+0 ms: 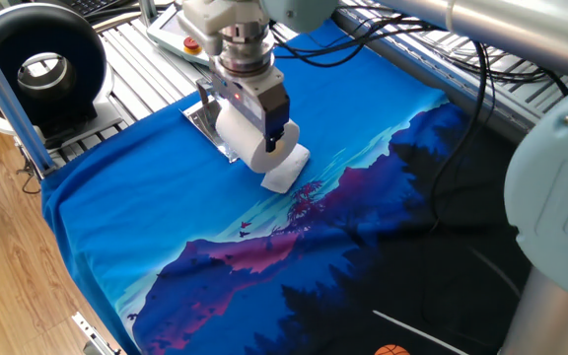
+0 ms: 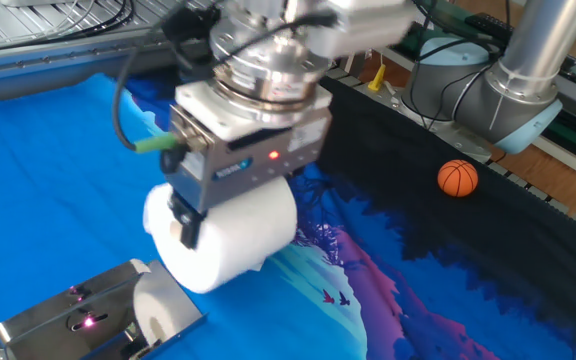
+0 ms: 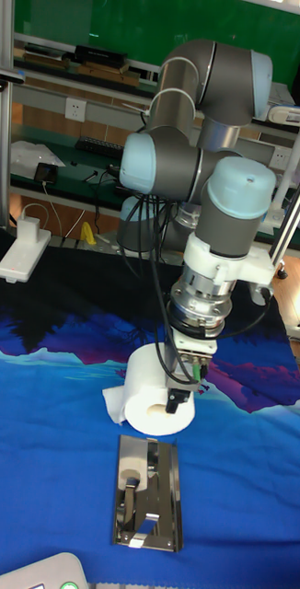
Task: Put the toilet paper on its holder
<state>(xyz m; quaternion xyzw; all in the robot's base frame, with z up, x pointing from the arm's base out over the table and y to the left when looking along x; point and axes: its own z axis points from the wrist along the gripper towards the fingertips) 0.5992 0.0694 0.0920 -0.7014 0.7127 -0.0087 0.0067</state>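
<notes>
Toilet paper [image 2: 230, 238] — claw-held [image 2: 190, 222] — above holder [image 3: 150, 493].

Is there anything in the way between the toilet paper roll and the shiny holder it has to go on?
Nothing visible is in the way. The gripper holds the toilet paper just above the blue cloth, right next to the holder. Only bare cloth lies between them.

arm bent low, end effector [image 3: 180, 391] clamped
</notes>
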